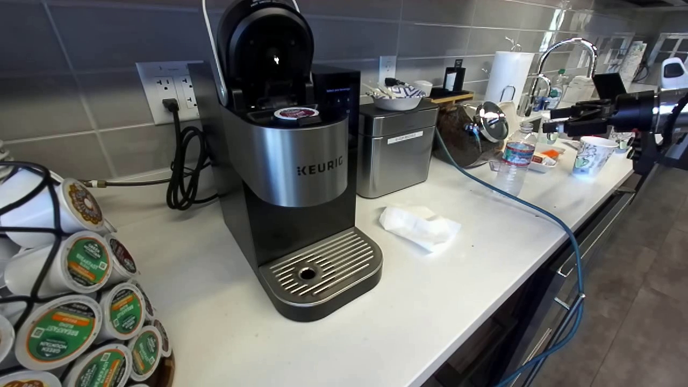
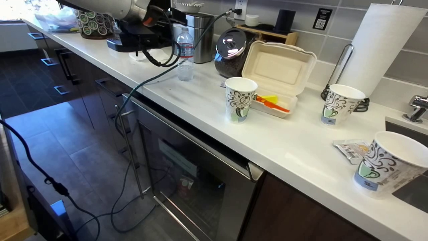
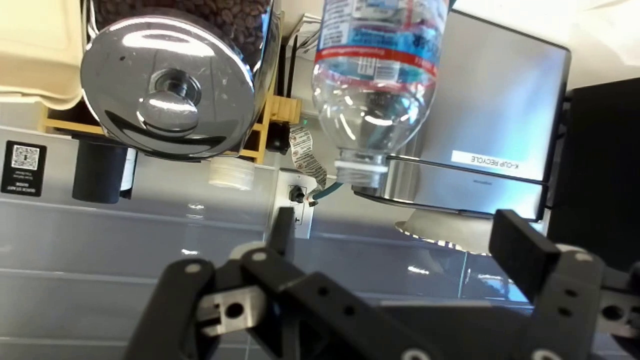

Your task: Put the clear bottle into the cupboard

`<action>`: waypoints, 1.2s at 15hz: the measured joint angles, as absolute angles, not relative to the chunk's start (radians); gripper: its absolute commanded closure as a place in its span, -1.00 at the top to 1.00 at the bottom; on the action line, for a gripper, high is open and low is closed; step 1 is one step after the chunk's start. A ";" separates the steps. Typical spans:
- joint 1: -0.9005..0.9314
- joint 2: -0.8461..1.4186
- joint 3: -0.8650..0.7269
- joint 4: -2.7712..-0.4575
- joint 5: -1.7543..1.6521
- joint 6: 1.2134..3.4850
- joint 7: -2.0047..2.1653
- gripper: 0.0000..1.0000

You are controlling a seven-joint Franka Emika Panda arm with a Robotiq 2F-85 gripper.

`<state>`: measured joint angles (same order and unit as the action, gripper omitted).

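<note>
Pincer spread, clear bottle uncapped, upright; coffee beans in jar, orange item in takeout box

The clear water bottle wears a blue label with red bands; the gripper is mostly black. 3 white paper cups carry dark swirls, green motifs and blue patches; the takeout clamshell is beige. At near left in an exterior view, many K-Cup pods show green-and-orange lids. The Keurig brewer is silver and black, wall tiles gray.
</note>
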<state>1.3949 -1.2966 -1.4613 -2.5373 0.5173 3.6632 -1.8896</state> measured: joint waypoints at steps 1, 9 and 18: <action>1.399 -1.289 -1.480 -2.543 0.460 3.663 -1.821 1.00; 1.444 -1.224 -1.621 -2.551 0.078 3.663 -1.383 0.24; 1.451 -1.172 -1.691 -2.542 -0.131 3.665 -1.173 -1.00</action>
